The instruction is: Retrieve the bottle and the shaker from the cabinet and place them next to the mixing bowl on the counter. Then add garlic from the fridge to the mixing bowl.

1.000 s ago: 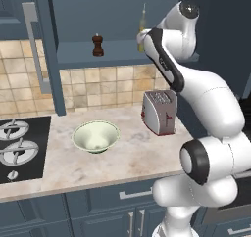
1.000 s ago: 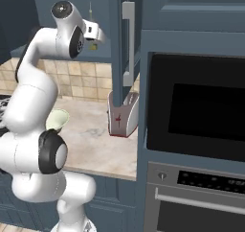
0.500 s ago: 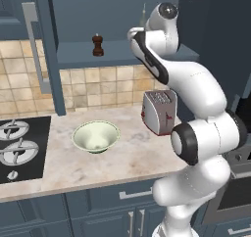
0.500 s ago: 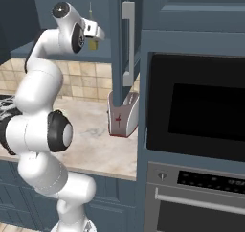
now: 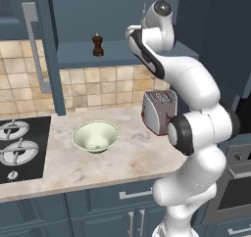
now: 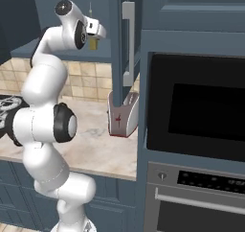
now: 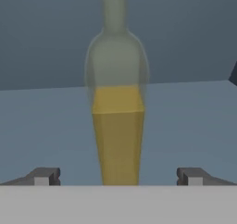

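A: Item one, the gripper [image 7: 118, 176]. How are its jaws standing?

B: They are standing wide apart, holding nothing. In the hand view one dark fingertip [image 7: 45, 176] is showing at seven o'clock and the other at five o'clock, with a broad gap between them.

A: Item two, the bottle [image 7: 118, 121]. Where is it sitting relative to that gap?

B: It is standing upright in the middle of the gap, its yellow-olive body rising from six o'clock toward twelve, with clear space on either side and touching neither fingertip. Its thin neck is running out of the picture at twelve o'clock. It is resting on the flat shelf of the cabinet [image 7: 185, 116]. In the right base view the bottle [image 6: 93, 43] is peeking out just below the gripper.

A: Item three, the shaker [image 5: 98, 45].

B: In the left base view it is standing upright on the same shelf, well apart from the hand, at nine o'clock from it.

A: Item four, the mixing bowl [image 5: 96, 136].

B: It is sitting on the counter [image 5: 122, 160], at six o'clock from the shaker. A toaster [image 5: 159, 111] is standing at three o'clock from the bowl, and a hob [image 5: 19, 148] is lying at nine o'clock.

A: Item five, the cabinet door [image 5: 41, 45].

B: It is hanging open, its long grey bar handle facing the camera in the left base view.
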